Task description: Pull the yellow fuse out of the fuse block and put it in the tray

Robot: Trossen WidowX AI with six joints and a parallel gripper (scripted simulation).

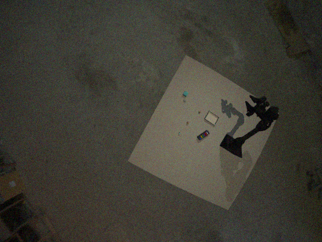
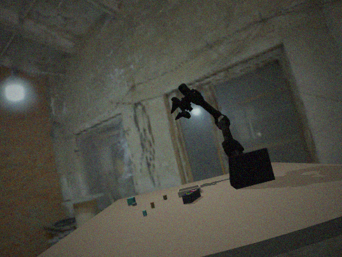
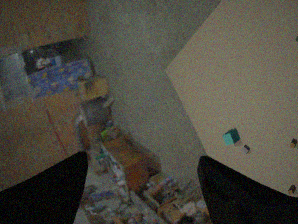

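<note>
The dark fuse block (image 1: 203, 135) (image 2: 191, 195) stands on the pale table with a row of coloured fuses in it; the yellow fuse (image 1: 203, 135) is one of them, too small to make out singly. The white tray (image 1: 211, 117) (image 2: 188, 190) lies just beyond the block. My gripper (image 1: 249, 105) (image 2: 177, 111) (image 3: 144, 163) is open and empty, held high in the air well above the table, near the arm's base and far from the block. The wrist view shows the two dark fingers, a corner of the table and the cluttered floor beyond.
A teal cube (image 1: 185, 93) (image 2: 131, 201) (image 3: 230, 137) and a few small brown and teal bits (image 1: 187, 123) (image 2: 152, 205) lie on the table (image 1: 167, 156) to the left of the block. The arm's black base (image 1: 231, 145) (image 2: 251, 168) stands near the table's edge.
</note>
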